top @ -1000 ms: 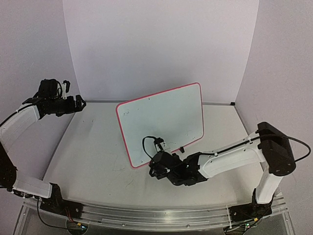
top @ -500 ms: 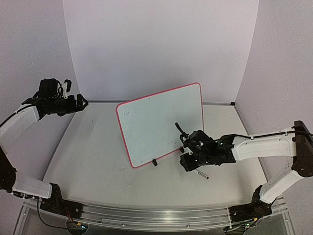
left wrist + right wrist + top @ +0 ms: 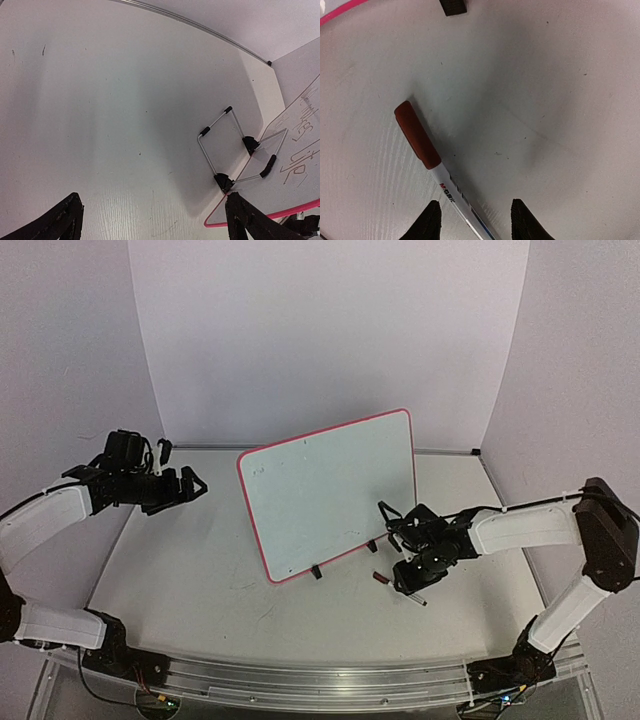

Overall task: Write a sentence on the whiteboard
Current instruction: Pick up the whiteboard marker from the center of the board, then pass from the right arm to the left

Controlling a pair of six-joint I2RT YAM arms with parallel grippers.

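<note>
1. Top external view: the whiteboard (image 3: 330, 490) stands propped and tilted at the middle of the table (image 3: 200, 570), with its red frame all round. Any writing on its face is too faint to read from here. The left gripper (image 3: 190, 485) hangs above the table well to the left of the board, fingers spread. The right gripper (image 3: 412, 578) sits low just beside the board's lower right corner, over a marker (image 3: 400, 590) that lies flat on the table with its red cap pointing toward the board.

2. Left wrist view: the left gripper (image 3: 155, 220) is released, its two dark fingers (image 3: 65, 222) far apart at the bottom corners with nothing between them but bare table. At the right edge the whiteboard (image 3: 300, 207) leans on a wire stand (image 3: 220, 145) with black tips. The sentence (image 3: 300, 150) shows there as dark slanted strokes, cut off by the frame edge and not legible.

3. Right wrist view: the right gripper (image 3: 477, 220) straddles the white barrel of the marker (image 3: 417, 135), which rests on the table. Its fingertips (image 3: 430, 220) are partly parted, with a gap showing beside the barrel, so it is not clenched on the marker. A strip of the whiteboard's red frame (image 3: 335, 12) and a black foot (image 3: 454, 6) show at the top.
</note>
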